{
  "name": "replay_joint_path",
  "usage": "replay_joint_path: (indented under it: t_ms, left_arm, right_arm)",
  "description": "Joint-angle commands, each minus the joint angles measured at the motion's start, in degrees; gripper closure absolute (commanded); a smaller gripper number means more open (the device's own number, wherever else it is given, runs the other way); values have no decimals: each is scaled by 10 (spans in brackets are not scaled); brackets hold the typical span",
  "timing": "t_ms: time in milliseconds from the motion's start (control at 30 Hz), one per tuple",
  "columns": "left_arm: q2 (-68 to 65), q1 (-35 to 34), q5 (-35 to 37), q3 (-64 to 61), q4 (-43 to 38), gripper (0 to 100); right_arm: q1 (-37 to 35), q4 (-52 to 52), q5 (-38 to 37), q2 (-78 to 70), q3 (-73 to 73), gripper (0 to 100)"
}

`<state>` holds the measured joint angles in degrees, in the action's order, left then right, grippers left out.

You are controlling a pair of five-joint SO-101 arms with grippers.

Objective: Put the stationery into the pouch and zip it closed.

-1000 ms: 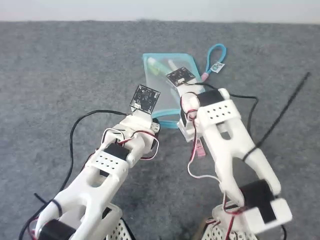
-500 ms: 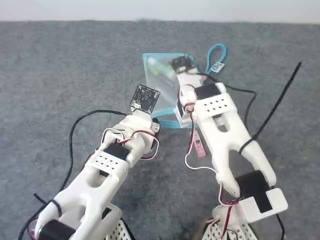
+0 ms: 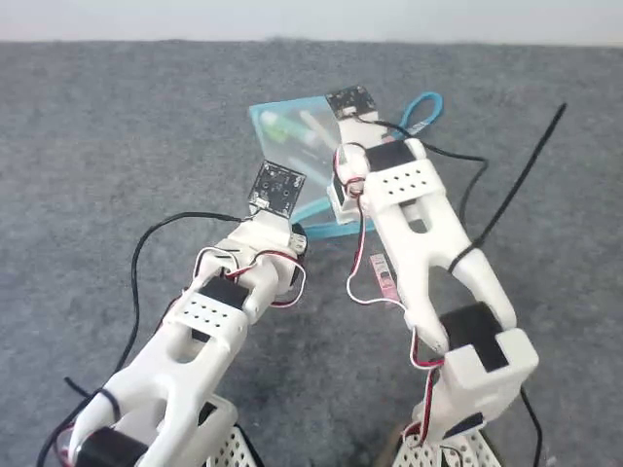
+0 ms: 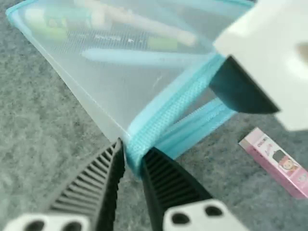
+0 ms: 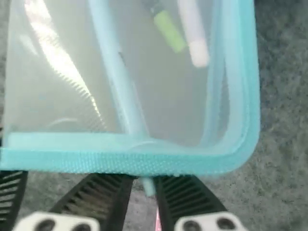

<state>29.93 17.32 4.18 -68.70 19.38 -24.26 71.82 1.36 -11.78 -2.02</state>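
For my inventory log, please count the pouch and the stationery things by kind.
Pouch: 1
Pens seen inside the pouch: 3
Pink eraser on the table: 1
Total: 5

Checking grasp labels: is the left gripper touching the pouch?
Touching. The left wrist view shows the left gripper pinched shut on the teal zipper edge of the pouch, with no gap on either side.

We see bright, even light over worktop (image 3: 97, 146); shadows under arms (image 3: 209, 321) soft, faint. We note white glare streaks on pouch (image 5: 62, 72) film, right wrist view; white arm shell (image 4: 269, 53) near blown out, left wrist view.
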Motion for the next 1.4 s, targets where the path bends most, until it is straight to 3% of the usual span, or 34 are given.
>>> replay_joint_path:
  t_ms: [0, 100, 533, 900, 1233, 1367]
  left_arm:
    - [13, 6, -7, 1, 1, 988]
    - [13, 5, -7, 1, 1, 988]
    - [13, 5, -7, 0, 1, 988]
    - [13, 5, -7, -1, 1, 988]
    - [13, 5, -7, 0, 1, 988]
    - [13, 5, -7, 0, 1, 988]
  right_arm:
    - [-27, 14, 11, 4, -65, 817]
    - [-26, 28, -4, 10, -70, 748]
    - [17, 190, -76, 98, -66, 779]
    - [-29, 83, -72, 21, -66, 779]
    - [-24, 19, -70, -82, -66, 779]
    - [16, 34, -71, -69, -79, 779]
